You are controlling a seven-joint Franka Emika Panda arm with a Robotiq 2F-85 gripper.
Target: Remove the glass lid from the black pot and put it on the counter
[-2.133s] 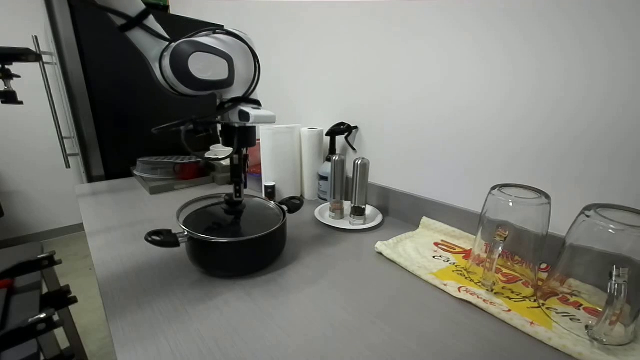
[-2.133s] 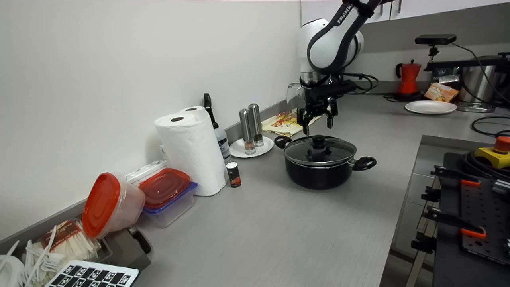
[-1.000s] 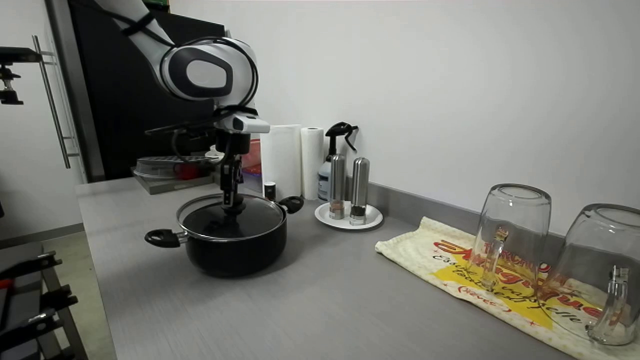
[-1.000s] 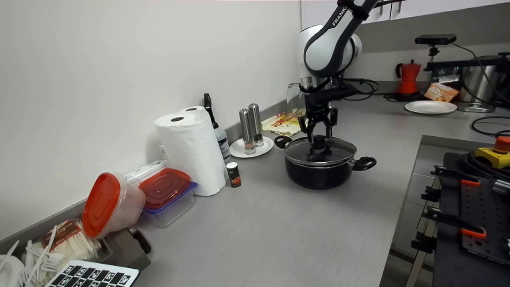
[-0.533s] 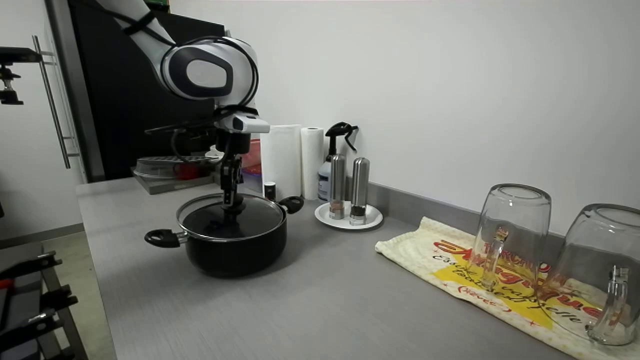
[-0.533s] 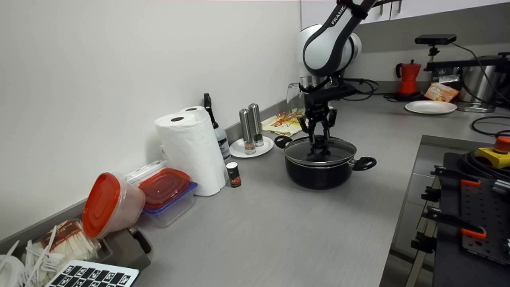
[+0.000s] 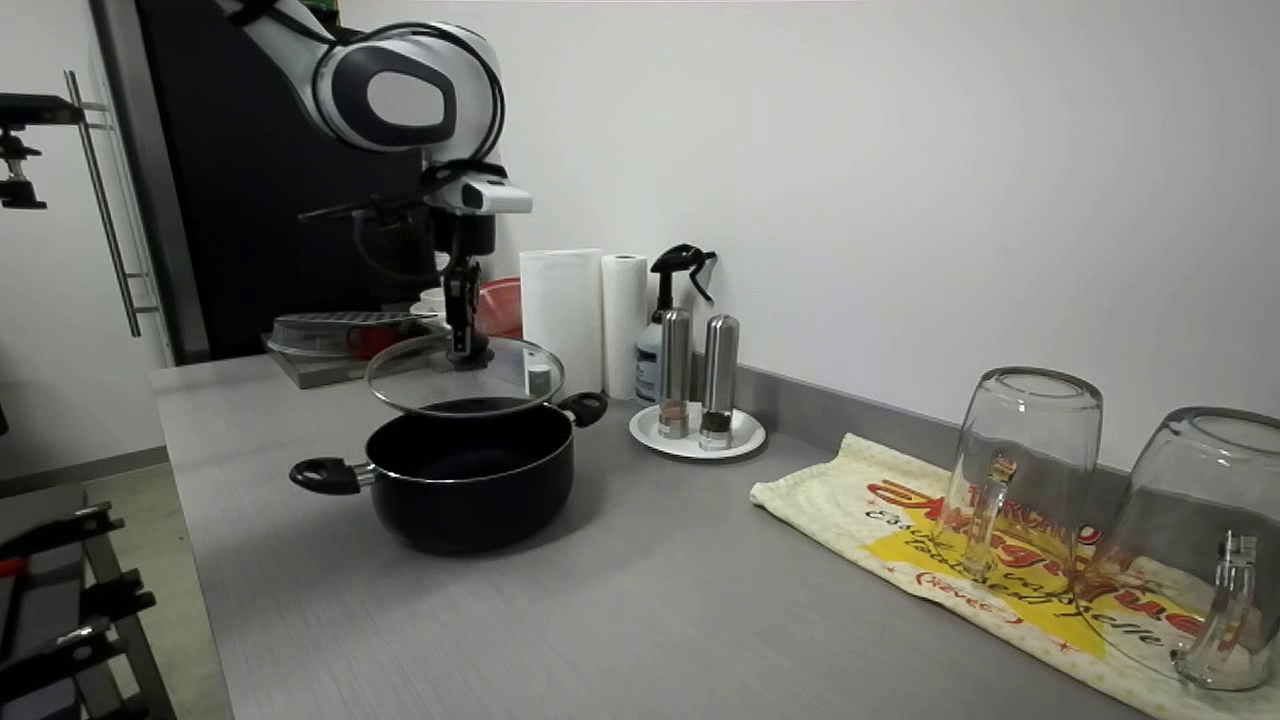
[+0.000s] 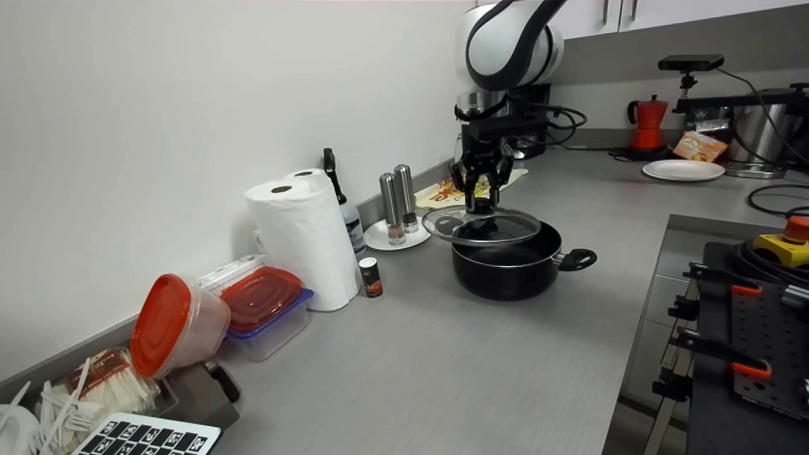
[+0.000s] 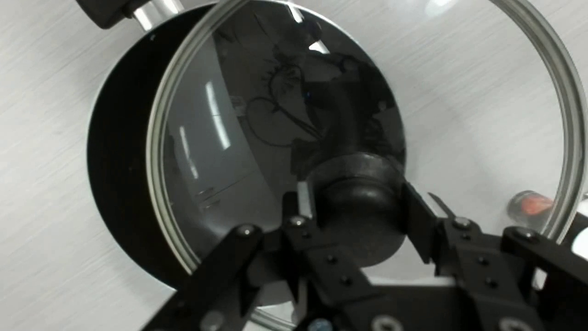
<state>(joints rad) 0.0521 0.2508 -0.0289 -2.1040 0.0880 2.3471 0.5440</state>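
Observation:
The glass lid (image 7: 415, 382) hangs just above the black pot (image 7: 475, 512), roughly level and off-centre from it. My gripper (image 7: 468, 345) is shut on the lid's black knob; in the wrist view the fingers (image 9: 415, 216) press it from both sides. Part of the pot's dark inside shows uncovered beside the lid (image 9: 158, 138) in that view. In an exterior view the lid (image 8: 515, 229) overhangs the pot's rim on the side toward the wall, one pot handle seen through the glass. The pot stands upright on the grey counter (image 8: 455, 379).
Two steel mills (image 7: 675, 375) stand on a white plate (image 7: 740, 450) near the wall, close to the pot. A small dark jar (image 8: 371, 278), paper towel rolls (image 8: 303, 240) and a spray bottle (image 8: 346, 215) are along the wall. Upturned glasses (image 7: 1030, 450) rest on a patterned cloth (image 7: 860, 480).
The open gripper came down over the knob and closed on it. Since half a second ago it has risen with the lid, lifting it off the pot and shifting it toward the wall.

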